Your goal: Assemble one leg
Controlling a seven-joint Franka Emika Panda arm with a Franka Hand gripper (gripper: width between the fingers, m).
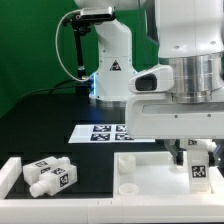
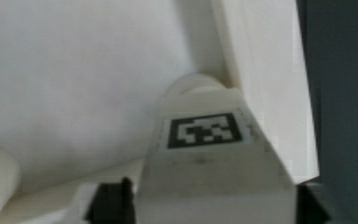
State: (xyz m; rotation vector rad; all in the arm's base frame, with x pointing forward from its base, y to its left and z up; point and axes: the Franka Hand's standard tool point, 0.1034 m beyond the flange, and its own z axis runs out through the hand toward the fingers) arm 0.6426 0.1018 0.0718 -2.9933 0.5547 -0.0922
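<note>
My gripper is closing around a white leg with a square tag on its side. The leg stands upright by itself on the right part of the large flat white tabletop. In the wrist view the leg is in the gap between my two dark fingers, its tip pointing toward the tabletop near its raised right edge. Two more tagged legs lie side by side at the exterior view's lower left.
The marker board lies on the black table behind the tabletop. A white rail borders the two loose legs on the exterior view's left. A round socket sits at the tabletop's near left corner. The arm's base stands at the back.
</note>
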